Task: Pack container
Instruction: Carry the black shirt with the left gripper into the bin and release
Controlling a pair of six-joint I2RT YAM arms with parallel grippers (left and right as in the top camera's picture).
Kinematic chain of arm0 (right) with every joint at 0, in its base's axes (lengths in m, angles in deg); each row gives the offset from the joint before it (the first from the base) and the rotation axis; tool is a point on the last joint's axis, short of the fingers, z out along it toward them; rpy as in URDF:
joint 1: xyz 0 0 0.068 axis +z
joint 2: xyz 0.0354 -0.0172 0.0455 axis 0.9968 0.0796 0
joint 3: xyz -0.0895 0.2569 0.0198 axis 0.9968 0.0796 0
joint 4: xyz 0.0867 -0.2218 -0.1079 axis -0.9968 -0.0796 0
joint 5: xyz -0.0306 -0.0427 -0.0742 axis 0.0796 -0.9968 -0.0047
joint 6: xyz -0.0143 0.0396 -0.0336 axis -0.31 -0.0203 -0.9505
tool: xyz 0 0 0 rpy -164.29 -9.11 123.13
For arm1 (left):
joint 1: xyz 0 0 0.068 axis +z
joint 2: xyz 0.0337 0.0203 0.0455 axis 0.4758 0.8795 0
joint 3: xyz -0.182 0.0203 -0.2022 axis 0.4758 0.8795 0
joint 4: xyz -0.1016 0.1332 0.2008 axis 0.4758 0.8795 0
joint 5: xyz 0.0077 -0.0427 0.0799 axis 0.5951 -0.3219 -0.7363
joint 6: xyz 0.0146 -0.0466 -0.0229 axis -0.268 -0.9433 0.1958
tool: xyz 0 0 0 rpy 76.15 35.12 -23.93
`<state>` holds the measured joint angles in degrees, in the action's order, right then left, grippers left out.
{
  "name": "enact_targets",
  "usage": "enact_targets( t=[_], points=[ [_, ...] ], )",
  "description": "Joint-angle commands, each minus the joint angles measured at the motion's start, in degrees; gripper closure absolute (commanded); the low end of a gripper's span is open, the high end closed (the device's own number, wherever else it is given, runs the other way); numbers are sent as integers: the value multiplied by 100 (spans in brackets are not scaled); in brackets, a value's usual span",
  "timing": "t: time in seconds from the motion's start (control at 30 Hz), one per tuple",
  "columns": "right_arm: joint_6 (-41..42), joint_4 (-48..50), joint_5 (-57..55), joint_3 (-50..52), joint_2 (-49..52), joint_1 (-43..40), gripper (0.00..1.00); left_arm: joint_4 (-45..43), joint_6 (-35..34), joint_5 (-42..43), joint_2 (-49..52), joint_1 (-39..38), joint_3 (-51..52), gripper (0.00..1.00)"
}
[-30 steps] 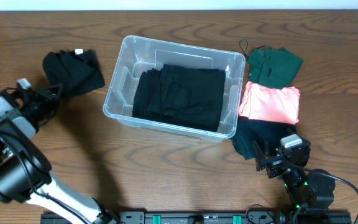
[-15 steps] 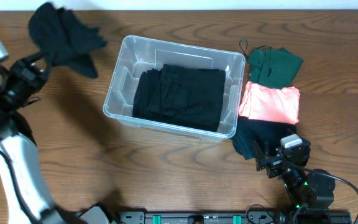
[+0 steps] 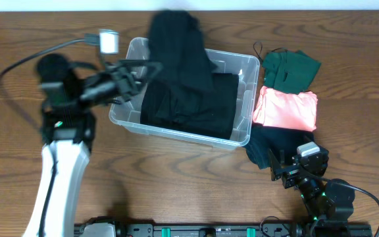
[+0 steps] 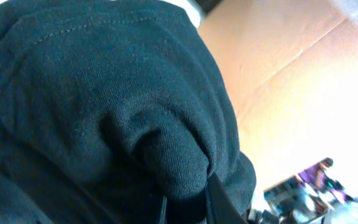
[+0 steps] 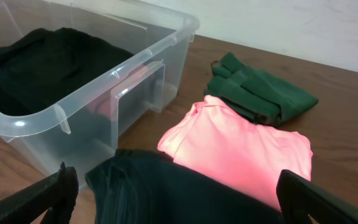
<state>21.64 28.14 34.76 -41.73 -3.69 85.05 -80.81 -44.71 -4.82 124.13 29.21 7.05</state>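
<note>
Left gripper (image 3: 149, 66) is blurred overhead and pinching the black garment (image 4: 104, 106) by its left edge.

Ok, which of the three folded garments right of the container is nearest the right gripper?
The dark garment at the front, just ahead of the open right gripper; the pink garment lies beyond it, the green garment farthest.

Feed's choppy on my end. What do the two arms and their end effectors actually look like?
Left arm: white lower link, black upper joints, a black cable looping to a pale camera block; the left end effector is black and motion-blurred. Right arm: black throughout, grey block on top, green lights, a thin cable; the right end effector has black fingers.
</note>
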Motion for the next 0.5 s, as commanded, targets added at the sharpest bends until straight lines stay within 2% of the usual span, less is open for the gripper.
enact_targets(
  t=[0.0,0.13,0.2,0.3,0.4,0.47],
  points=[
    [37,-7,-15,17,-33,61,1,188,839,-90,529,-20,-2,94],
    [37,-4,-15,17,-33,61,1,697,1488,-341,1314,81,0,94],
    [37,-4,-15,17,-33,61,1,1276,1891,-1115,1792,118,0,94],
    [37,-4,-15,17,-33,61,1,1716,2100,-1862,2308,133,-2,94],
    [37,-7,-15,17,-33,61,1,1860,2118,-2426,2535,133,-2,94],
    [37,-7,-15,17,-33,61,1,2085,2074,-3300,2527,133,-2,94]
  ],
)
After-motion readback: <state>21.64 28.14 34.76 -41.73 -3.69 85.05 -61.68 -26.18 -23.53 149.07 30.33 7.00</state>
